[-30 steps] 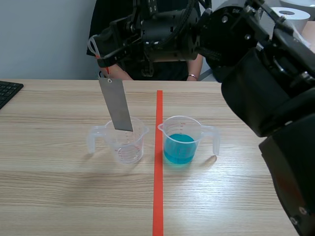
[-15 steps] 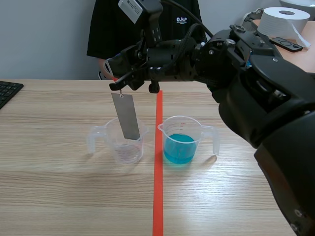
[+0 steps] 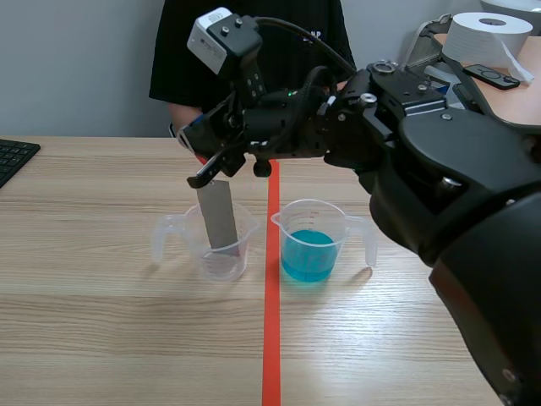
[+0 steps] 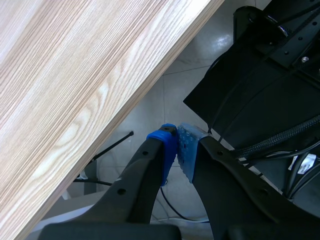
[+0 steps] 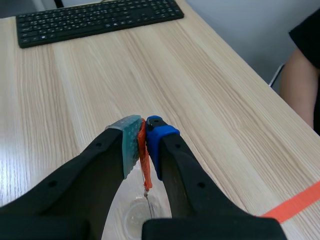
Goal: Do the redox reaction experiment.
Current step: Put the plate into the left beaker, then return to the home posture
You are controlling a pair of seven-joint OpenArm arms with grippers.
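Note:
A grey metal strip (image 3: 219, 215) hangs upright with its lower end inside the clear measuring cup (image 3: 211, 245) left of the tape line. My right gripper (image 3: 205, 176) is shut on the orange-red tag (image 5: 143, 145) at the strip's top. In the right wrist view the right gripper (image 5: 142, 127) is directly above the cup (image 5: 134, 216), and the strip shows only edge-on. A second cup with blue liquid (image 3: 310, 243) stands right of the line. My left gripper (image 4: 177, 150) is shut on nothing, beyond the table's edge (image 4: 150, 85), above the floor; it is out of the scene view.
A person in black sits across the table (image 3: 245, 51), an arm (image 5: 300, 85) near the far edge. A black keyboard (image 3: 13, 156) lies at the far left. An orange-red tape line (image 3: 271, 330) runs down the middle. A paper roll (image 3: 490, 34) sits on a side table.
My right gripper has come down and shifted slightly right, lowering the metal strip further down into the empty cup. The cups have not moved.

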